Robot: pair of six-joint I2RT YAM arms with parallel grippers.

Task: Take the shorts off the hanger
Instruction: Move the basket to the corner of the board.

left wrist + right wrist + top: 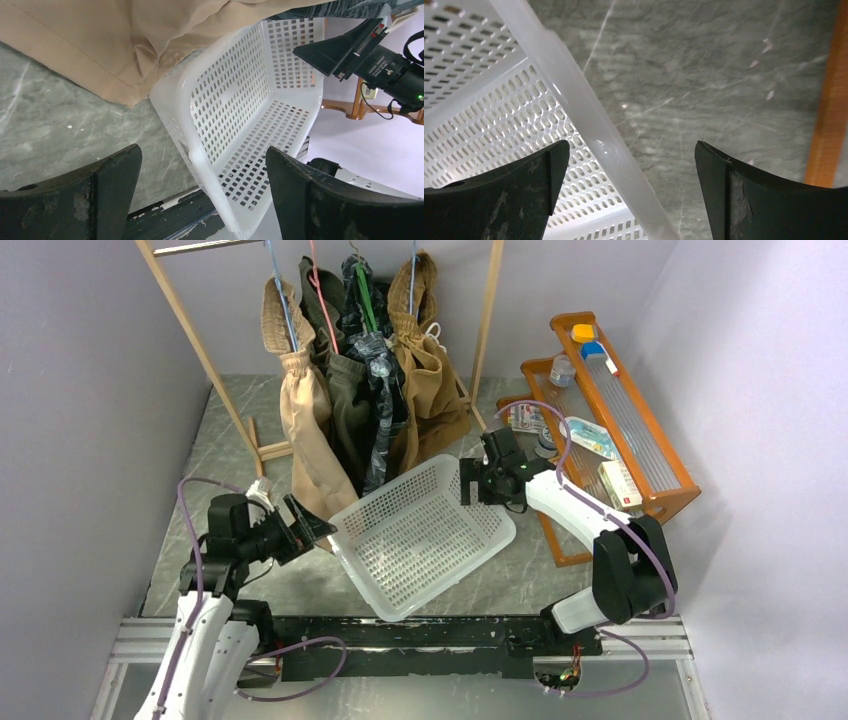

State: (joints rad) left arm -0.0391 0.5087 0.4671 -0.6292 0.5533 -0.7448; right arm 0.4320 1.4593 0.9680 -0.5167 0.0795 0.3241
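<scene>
Four shorts hang side by side from a wooden rack at the upper centre of the top view.

At the lower left of that view, the left hand is raised over the grey marbled worktop. Its jaws are spread wide and hold nothing. Its wrist view shows the near corner of a white perforated basket in the gap between the two dark fingers, with pale cloth draped across the upper left.

That cloth is the light beige shorts, the leftmost pair, on a blue hanger. Their hem reaches down just beside the basket's left corner. Next to the right come the olive green shorts on a pink hanger, then the dark patterned shorts on a green one. The tan brown shorts are the rightmost. All four are on their hangers.

Below the shorts, the basket lies tilted at the centre of the worktop.

The right hand is at the basket's upper right corner. It is likewise wide open and grips nothing. In its wrist view the basket's white rim runs diagonally between its fingers. Whether they touch the rim cannot be told.

An orange wooden shelf holding small packets stands along the right side.
</scene>
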